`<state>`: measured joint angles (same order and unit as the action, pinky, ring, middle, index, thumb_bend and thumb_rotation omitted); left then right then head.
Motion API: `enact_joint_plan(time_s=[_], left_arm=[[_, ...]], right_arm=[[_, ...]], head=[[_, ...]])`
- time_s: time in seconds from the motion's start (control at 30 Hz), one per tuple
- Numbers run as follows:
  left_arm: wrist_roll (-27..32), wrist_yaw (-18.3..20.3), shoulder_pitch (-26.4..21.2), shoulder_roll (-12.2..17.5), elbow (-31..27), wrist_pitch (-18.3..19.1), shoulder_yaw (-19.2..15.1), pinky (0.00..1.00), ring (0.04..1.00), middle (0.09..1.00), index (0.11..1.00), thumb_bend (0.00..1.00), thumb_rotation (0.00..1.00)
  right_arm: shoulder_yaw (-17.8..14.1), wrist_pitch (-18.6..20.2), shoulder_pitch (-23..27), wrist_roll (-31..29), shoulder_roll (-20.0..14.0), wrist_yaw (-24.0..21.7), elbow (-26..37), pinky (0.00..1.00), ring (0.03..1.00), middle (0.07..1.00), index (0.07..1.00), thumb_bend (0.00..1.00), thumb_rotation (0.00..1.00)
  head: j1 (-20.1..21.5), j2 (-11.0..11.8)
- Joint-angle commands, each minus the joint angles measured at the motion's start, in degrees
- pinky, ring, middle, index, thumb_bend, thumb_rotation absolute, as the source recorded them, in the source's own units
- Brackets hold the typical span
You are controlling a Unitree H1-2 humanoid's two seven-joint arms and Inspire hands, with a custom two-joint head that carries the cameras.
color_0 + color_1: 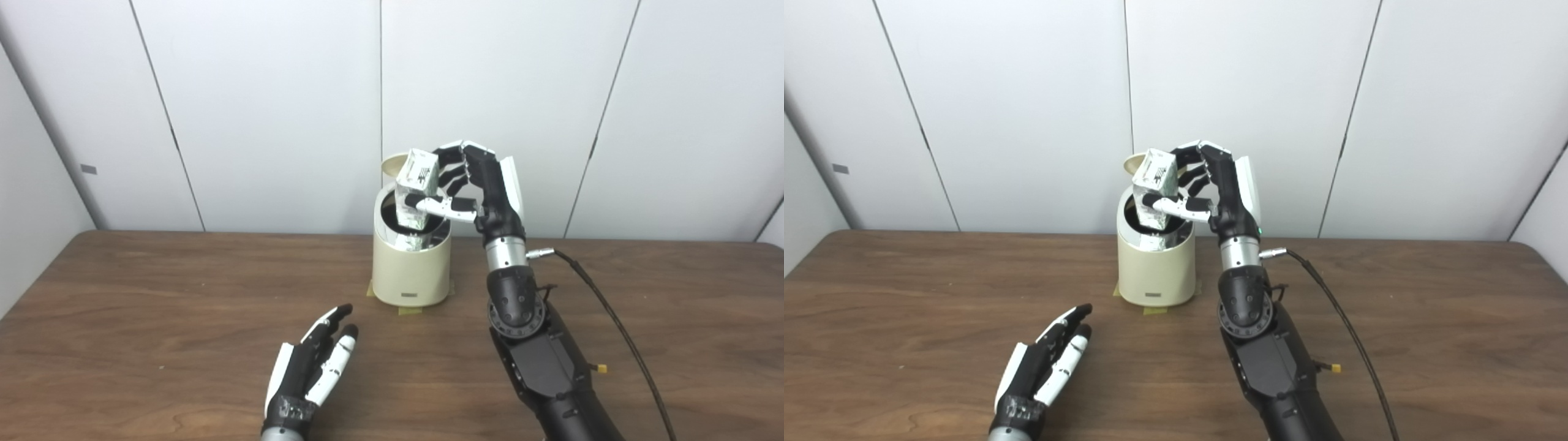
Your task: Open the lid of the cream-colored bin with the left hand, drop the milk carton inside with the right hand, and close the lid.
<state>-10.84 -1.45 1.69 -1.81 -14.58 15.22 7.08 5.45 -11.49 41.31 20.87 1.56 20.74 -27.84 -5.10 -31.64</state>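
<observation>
While the cream bin [411, 269] sits mid-bench [153, 318] w/ lid [392, 164] flipped up behind, right hand [484, 184] grips the milk carton [416, 184], tilted, its bottom end inside the bin's mouth. Left hand [312, 367] hovers above the bench nearby, fingers loosely spread, holding nothing.

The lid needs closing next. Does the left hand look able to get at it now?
Probably not yet: the right hand holds the carton over the bin, in front of the raised lid.
</observation>
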Motion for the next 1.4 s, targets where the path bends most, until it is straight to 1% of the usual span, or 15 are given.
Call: enact_joint_plan(time_s=[0.0, 0.2, 0.23, 0.27, 0.33, 0.47, 0.53, 0.63, 0.7, 0.77, 1.0, 1.27, 1.3, 1.33, 1.37], left_arm=[[0.20, 0.47, -1.07, -0.55, -2.16, -0.24, 0.43, 0.94, 0.949, 0.933, 0.868, 0.47, 0.71], [0.12, 0.51, -0.99, -0.61, -2.68, 0.23, 0.51, 0.96, 0.956, 0.933, 0.866, 0.48, 0.72], [0.19, 0.55, -1.00, -0.59, -2.65, 0.05, 0.53, 0.96, 0.955, 0.933, 0.865, 0.48, 0.72], [0.31, 0.62, -1.02, -0.58, -2.75, 0.07, 0.53, 0.95, 0.952, 0.932, 0.865, 0.47, 0.71], [0.37, 0.71, -1.10, -0.51, -2.89, 0.21, 0.51, 0.93, 0.946, 0.931, 0.865, 0.46, 0.71], [1.54, 0.85, -1.17, -0.77, -3.11, 0.16, 0.01, 0.89, 0.931, 0.928, 0.864, 0.43, 0.70], [2.07, 0.84, -1.18, -0.81, -3.13, 0.16, -0.15, 0.88, 0.924, 0.924, 0.861, 0.44, 0.70], [1.87, 0.79, -1.14, -0.80, -3.42, 0.27, -0.10, 0.86, 0.918, 0.920, 0.861, 0.46, 0.71], [1.83, 0.84, -1.14, -0.83, -3.54, 0.39, -0.11, 0.87, 0.917, 0.919, 0.862, 0.46, 0.70], [1.88, 0.93, -1.14, -0.83, -3.65, 0.50, -0.13, 0.87, 0.916, 0.918, 0.863, 0.46, 0.70], [1.82, 1.07, -1.18, -0.82, -3.84, 0.53, -0.09, 0.89, 0.929, 0.919, 0.859, 0.47, 0.72], [1.68, 1.01, -0.98, -0.82, -4.04, 0.44, -0.06, 0.90, 0.926, 0.914, 0.859, 0.46, 0.73], [1.72, 1.02, -0.93, -0.83, -4.08, 0.48, -0.09, 0.90, 0.925, 0.912, 0.856, 0.46, 0.73], [1.73, 1.03, -0.87, -0.80, -4.15, 0.50, -0.10, 0.90, 0.926, 0.913, 0.858, 0.46, 0.73], [1.65, 1.04, -0.79, -0.76, -4.32, 0.59, -0.09, 0.90, 0.926, 0.913, 0.859, 0.46, 0.73]], right_arm=[[-0.17, -4.10, 4.50, 0.38, 0.03, 1.63, 0.65, 0.30, 0.410, 0.529, 0.487, 0.50, 0.00], [0.03, -6.72, 4.62, 1.37, -0.07, 3.62, -1.42, 0.29, 0.407, 0.533, 0.489, 0.49, 0.00], [0.01, -7.44, 4.67, 1.79, -0.04, 4.46, -1.92, 0.28, 0.403, 0.534, 0.489, 0.49, 0.00], [0.05, -8.20, 4.76, 2.26, -0.07, 5.27, -2.38, 0.28, 0.396, 0.534, 0.492, 0.49, 0.00], [0.11, -9.53, 4.80, 2.97, -0.09, 6.59, -3.11, 0.28, 0.393, 0.534, 0.493, 0.49, 0.00], [0.10, -11.30, 4.47, 3.65, -0.14, 7.95, -3.58, 0.26, 0.383, 0.534, 0.501, 0.49, 0.00], [0.27, -11.75, 4.35, 3.91, -0.33, 8.03, -3.71, 0.31, 0.438, 0.510, 0.475, 0.50, 0.00], [0.78, -11.93, 4.17, 5.02, -0.84, 8.00, -3.79, 0.33, 0.458, 0.502, 0.469, 0.50, 0.00], [0.89, -12.02, 4.01, 5.14, -0.98, 7.79, -3.68, 0.28, 0.405, 0.529, 0.495, 0.49, 0.00], [0.94, -12.27, 3.90, 5.13, -1.04, 7.74, -3.67, 0.26, 0.392, 0.536, 0.500, 0.49, 0.00], [0.74, -11.55, 3.62, 4.90, -0.89, 7.58, -3.69, 0.26, 0.395, 0.539, 0.502, 0.49, 0.00], [0.81, -11.91, 3.36, 5.22, -0.60, 8.12, -4.03, 0.25, 0.388, 0.536, 0.504, 0.49, 0.00], [0.91, -11.80, 3.32, 5.46, -0.56, 8.20, -3.92, 0.26, 0.400, 0.538, 0.498, 0.49, 0.00], [1.00, -11.89, 3.27, 5.57, -0.52, 8.16, -3.83, 0.29, 0.431, 0.520, 0.484, 0.50, 0.00], [1.08, -12.04, 3.22, 5.64, -0.48, 8.12, -3.75, 0.27, 0.408, 0.528, 0.495, 0.49, 0.00]], head=[[-0.08, -0.07], [-0.02, -0.14], [-0.02, -0.14], [0.42, -0.72], [0.42, -0.72], [0.25, -1.02], [0.25, -1.02], [0.28, -1.09], [0.24, -1.15], [0.24, -1.15], [0.14, -1.26], [0.06, -1.14], [0.06, -1.14], [0.07, -1.17], [0.06, -1.18]])
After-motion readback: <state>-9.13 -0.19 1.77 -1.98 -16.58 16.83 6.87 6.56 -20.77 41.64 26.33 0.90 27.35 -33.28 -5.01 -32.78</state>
